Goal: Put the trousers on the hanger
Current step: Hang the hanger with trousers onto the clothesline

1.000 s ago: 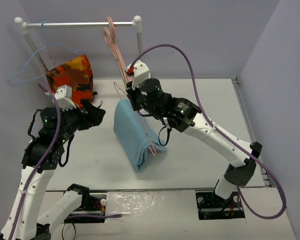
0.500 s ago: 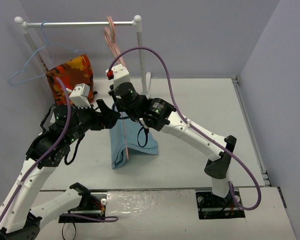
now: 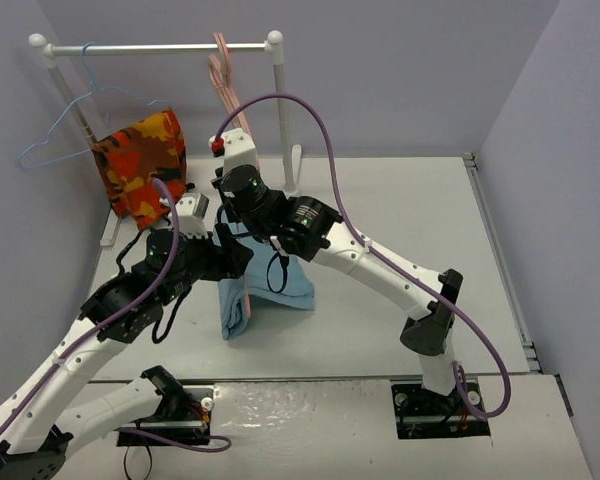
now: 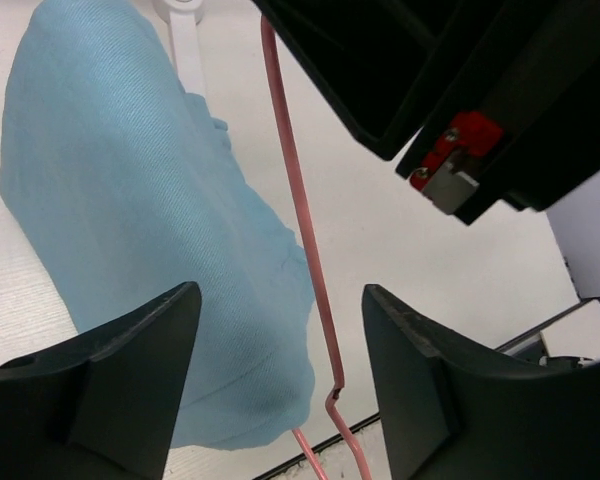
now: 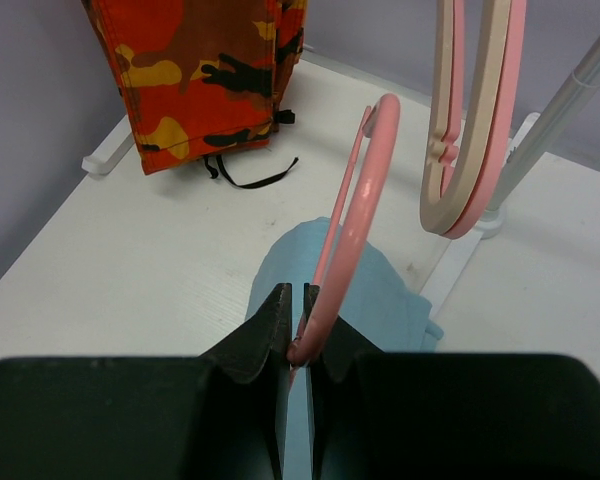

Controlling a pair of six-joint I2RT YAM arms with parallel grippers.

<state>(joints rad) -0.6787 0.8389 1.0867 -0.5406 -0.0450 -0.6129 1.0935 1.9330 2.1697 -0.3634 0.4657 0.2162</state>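
The light blue trousers (image 3: 296,286) hang folded over the thin salmon-pink hanger (image 3: 248,298), their lower end on the table. My right gripper (image 3: 236,228) is shut on the hanger's wire just below its hook (image 5: 366,190), with the trousers (image 5: 385,290) beneath it. My left gripper (image 3: 234,258) is close beside it, open. In the left wrist view the hanger's wire (image 4: 305,250) runs between the two fingers (image 4: 130,370) without touching them, and the trousers (image 4: 140,220) fill the left side.
A clothes rack (image 3: 160,47) stands at the back left with a thin blue hanger (image 3: 60,130), an orange camouflage cloth (image 3: 140,160) and thicker pink and beige hangers (image 3: 225,75). The rack's white post (image 5: 570,100) stands just right of the held hanger.
My right arm has carried the hanger and trousers a little left. My left arm has come in beside it, and its jaws have narrowed a little around the wire.
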